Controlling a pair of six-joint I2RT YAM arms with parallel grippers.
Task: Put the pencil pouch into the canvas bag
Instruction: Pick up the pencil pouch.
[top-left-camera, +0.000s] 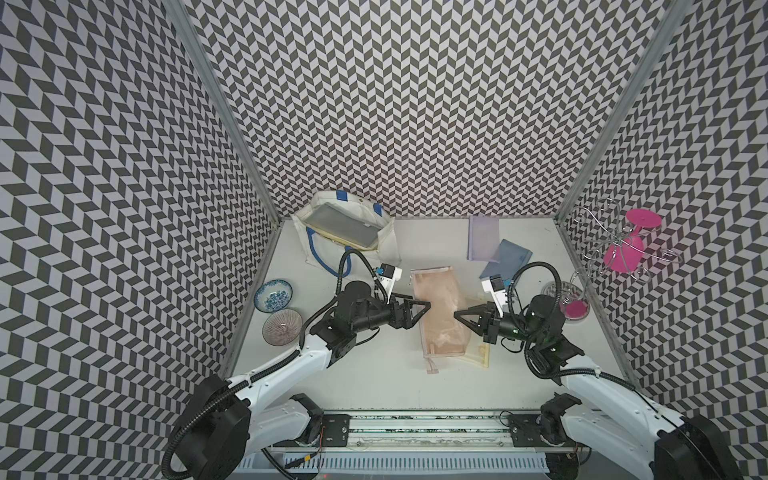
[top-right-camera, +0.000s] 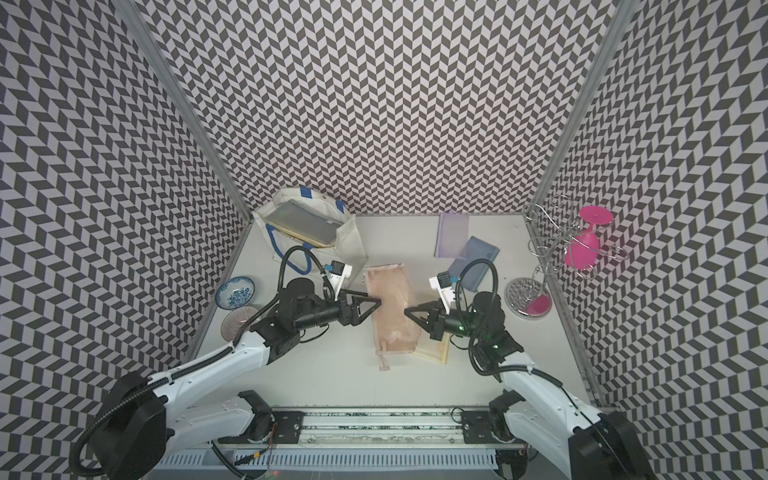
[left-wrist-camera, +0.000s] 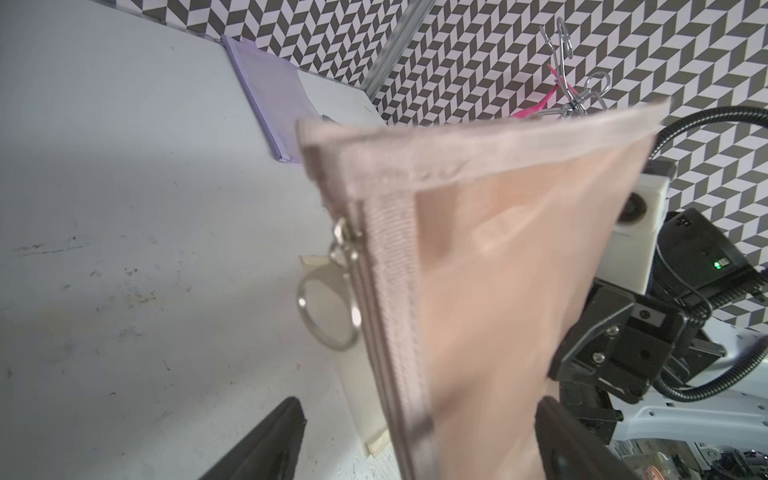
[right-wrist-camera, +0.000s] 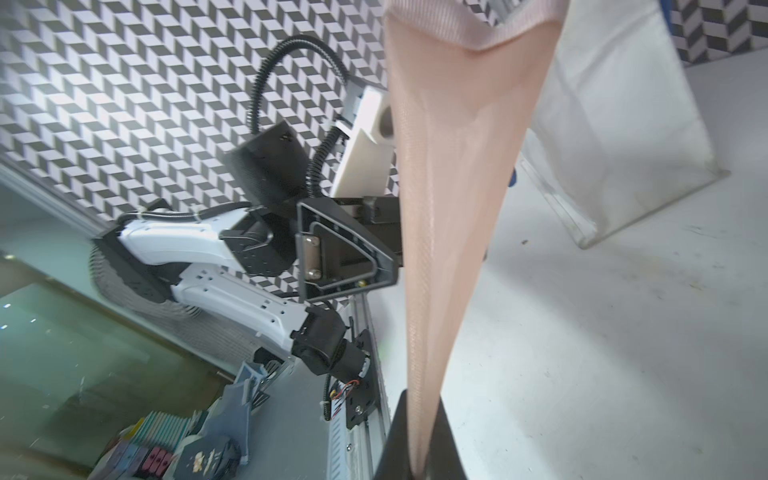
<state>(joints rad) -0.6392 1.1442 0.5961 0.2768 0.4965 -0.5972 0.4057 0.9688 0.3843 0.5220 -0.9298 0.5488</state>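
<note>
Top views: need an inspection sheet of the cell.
Surface: white table, scuffed.
Job's things: pink pouch held above the table; canvas bag far left, open, grey item inside.
Clutter: purple pouch, blue pouch, yellow pouch, blue bowl, ribbed bowl, rack holding a pink glass.
Hands: right hand shut on the pink pouch; left hand open around its other edge.
Cables: conduit loop at each wrist; left loop overlaps the bag's handle in both top views.
Surroundings: chevron walls on three sides.

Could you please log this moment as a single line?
right gripper: shut on pink pouch | left gripper: open around pink pouch | pink pouch: raised, outside bag
</note>
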